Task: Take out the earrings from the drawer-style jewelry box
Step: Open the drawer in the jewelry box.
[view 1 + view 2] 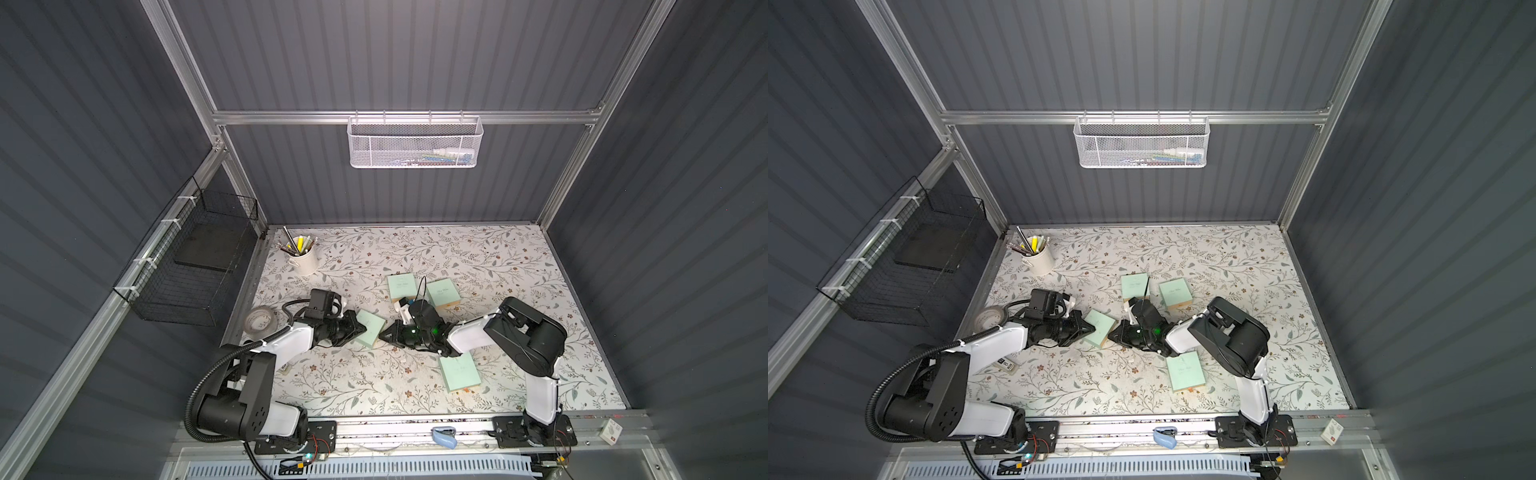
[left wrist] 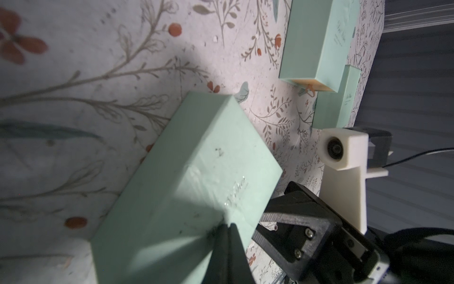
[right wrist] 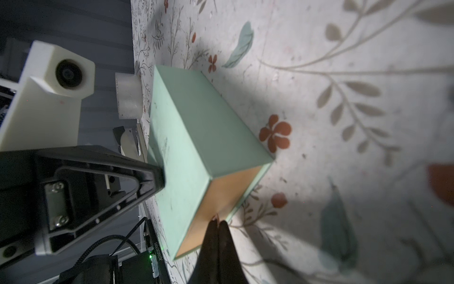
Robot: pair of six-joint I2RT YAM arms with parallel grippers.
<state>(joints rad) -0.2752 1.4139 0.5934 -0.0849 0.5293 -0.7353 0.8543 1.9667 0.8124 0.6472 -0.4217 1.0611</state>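
The jewelry box is a mint-green sleeve lying flat on the floral table between my two arms. My left gripper is shut, its tips resting on the box's top near one end. The tan drawer front shows at the opposite end. There my right gripper is shut on the small reddish pull tab of the drawer. The drawer sits flush in the sleeve. The earrings are hidden inside.
Three more mint boxes lie nearby: two behind my right arm and one in front. A white pen cup and a tape roll stand to the left. A black wire basket hangs on the left wall.
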